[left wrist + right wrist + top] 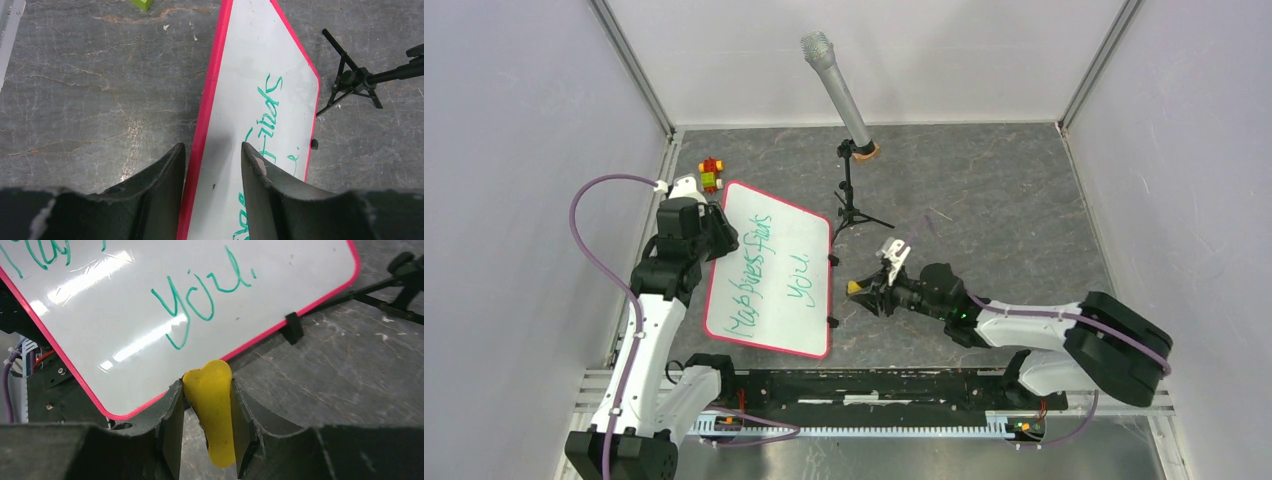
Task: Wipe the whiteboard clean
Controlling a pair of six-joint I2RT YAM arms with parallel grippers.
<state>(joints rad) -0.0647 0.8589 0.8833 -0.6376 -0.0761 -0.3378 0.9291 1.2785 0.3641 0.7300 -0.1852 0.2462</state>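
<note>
The whiteboard (769,275) lies on the left of the table, white with a pink-red rim and green handwriting. My left gripper (721,232) is open at its left edge. In the left wrist view the fingers straddle the rim (212,146), one over the table and one over the board (260,100). My right gripper (861,290) sits just right of the board's right edge, shut on a soft yellow eraser piece (215,415). That piece points at the board's rim (125,300) near the word "you".
A microphone (836,85) on a small black tripod (852,195) stands just behind the board's far right corner. A small red, yellow and green toy (711,175) lies beyond the board's far left corner. Black clips (292,327) stick out from the board's right edge. A black rail (874,385) runs along the front.
</note>
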